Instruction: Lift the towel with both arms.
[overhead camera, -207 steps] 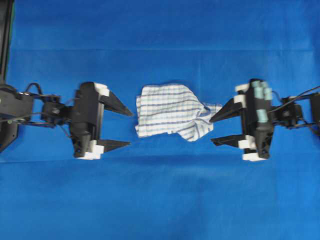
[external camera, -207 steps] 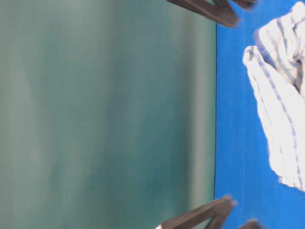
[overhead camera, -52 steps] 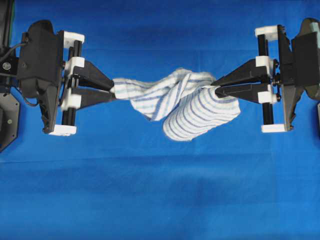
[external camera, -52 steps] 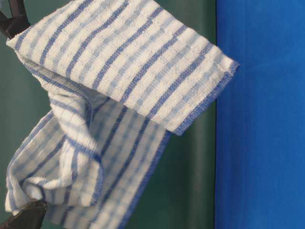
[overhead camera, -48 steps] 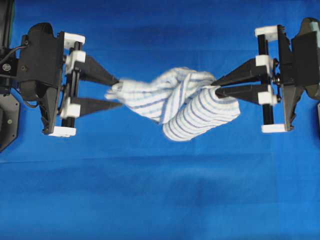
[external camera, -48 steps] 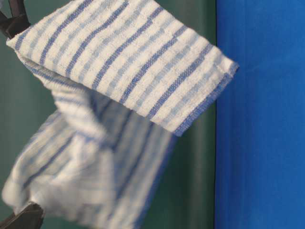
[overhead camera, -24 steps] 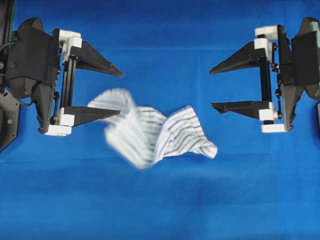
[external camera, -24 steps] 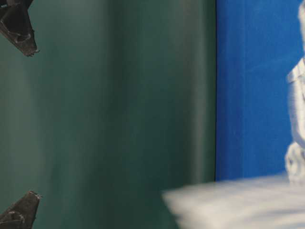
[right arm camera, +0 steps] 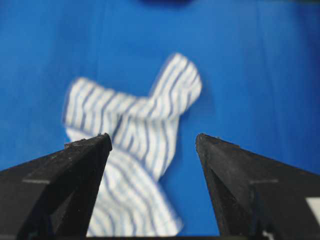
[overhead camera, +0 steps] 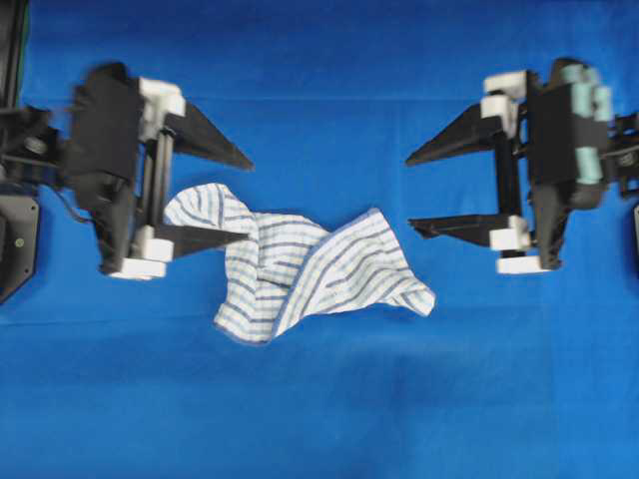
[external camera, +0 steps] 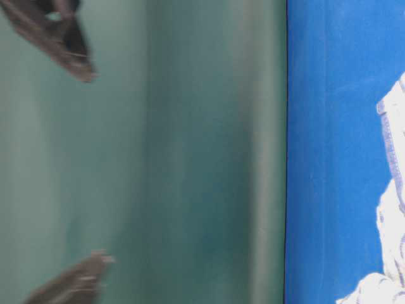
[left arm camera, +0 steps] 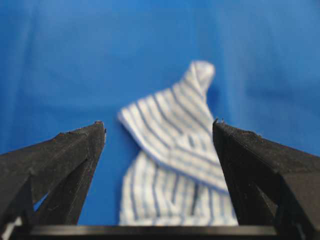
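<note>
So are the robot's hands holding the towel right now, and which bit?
No, nothing is held. The left hand and the right hand are both open, and the towel lies crumpled on the blue table between them.

The black left gripper with white plastic brackets point(overhead camera: 250, 199) reaches in from the left edge of the overhead view, its two pointed fingers spread wide and holding nothing. Opposite it, the black right gripper with pale green patches point(overhead camera: 409, 194) points inward, equally splayed and empty
</note>
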{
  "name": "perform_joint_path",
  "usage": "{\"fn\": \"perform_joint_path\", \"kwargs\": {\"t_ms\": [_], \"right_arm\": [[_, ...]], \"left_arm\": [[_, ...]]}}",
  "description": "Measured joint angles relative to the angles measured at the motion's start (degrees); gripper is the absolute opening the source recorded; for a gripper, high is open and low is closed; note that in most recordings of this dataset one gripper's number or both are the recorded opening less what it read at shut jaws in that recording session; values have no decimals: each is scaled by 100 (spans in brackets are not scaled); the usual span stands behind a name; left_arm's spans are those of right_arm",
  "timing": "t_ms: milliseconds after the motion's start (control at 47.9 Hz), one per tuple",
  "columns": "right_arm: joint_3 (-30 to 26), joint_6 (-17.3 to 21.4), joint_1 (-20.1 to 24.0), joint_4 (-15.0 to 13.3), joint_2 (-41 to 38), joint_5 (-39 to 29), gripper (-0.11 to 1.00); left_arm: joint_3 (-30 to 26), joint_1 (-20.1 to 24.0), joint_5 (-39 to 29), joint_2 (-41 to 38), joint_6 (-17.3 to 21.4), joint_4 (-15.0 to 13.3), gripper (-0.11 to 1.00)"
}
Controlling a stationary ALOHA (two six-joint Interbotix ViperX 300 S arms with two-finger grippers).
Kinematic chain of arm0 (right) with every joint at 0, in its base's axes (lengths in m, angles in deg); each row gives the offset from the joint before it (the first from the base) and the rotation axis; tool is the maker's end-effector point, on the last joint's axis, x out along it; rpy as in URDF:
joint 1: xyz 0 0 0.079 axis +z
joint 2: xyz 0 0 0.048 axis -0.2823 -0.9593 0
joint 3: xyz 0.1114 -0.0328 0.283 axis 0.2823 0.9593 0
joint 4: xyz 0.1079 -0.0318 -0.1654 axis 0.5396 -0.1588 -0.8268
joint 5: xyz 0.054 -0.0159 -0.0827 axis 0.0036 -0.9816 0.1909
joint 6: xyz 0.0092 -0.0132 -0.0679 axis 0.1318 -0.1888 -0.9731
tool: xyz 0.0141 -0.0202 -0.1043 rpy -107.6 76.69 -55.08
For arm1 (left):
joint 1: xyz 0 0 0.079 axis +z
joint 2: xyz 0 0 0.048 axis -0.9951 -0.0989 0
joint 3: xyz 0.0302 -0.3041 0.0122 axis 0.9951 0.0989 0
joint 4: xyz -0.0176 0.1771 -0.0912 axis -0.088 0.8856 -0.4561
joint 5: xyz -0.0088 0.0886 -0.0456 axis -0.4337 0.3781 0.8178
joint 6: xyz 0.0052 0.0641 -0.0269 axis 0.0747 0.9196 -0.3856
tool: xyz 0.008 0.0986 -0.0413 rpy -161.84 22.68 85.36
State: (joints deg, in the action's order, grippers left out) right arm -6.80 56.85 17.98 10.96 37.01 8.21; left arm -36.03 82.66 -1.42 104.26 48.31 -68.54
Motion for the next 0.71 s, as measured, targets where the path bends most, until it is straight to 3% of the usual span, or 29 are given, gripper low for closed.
{"fn": "perform_joint_path", "kwargs": {"t_ms": [417,709], "right_arm": [[422,554,387,79,-1345,580,68],[431,940,510,79,-2514,1090,68]], "left_arm": [[211,-264,26,-1591,-914,-9,85],[229,-448,492,-2813,-1143,-18,84]]}}
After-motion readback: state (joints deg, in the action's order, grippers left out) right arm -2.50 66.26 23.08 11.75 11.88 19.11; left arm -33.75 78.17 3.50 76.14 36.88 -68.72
